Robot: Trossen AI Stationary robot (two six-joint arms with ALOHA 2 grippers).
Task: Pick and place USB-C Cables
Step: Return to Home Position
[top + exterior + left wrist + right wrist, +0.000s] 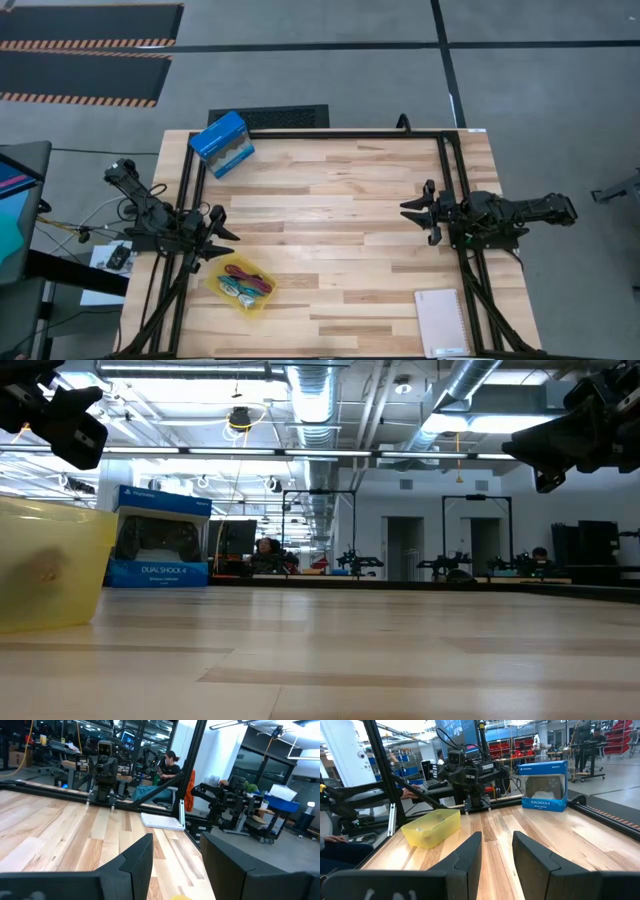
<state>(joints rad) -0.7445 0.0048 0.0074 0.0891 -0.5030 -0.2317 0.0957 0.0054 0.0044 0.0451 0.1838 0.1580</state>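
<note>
The cables point(243, 284) lie bundled in the yellow tray point(222, 290) near the table's left near corner; I make out a dark red and a teal one there, the others do not show apart. My left gripper point(222, 232) hovers open just beyond the tray's far side, above the table. My right gripper point(418, 214) hovers open at the table's right side, pointing toward the left. In the right wrist view the tray point(432, 827) stands far ahead of the right gripper point(496, 851). The left gripper point(176, 852) shows open over bare wood in its own wrist view.
A blue DualShock box point(221, 143) stands at the far left of the table. A white notebook point(441, 322) lies at the near right edge. Black frame rails point(330, 133) run along the far and side edges. Bare wood point(330, 230) lies between the two arms.
</note>
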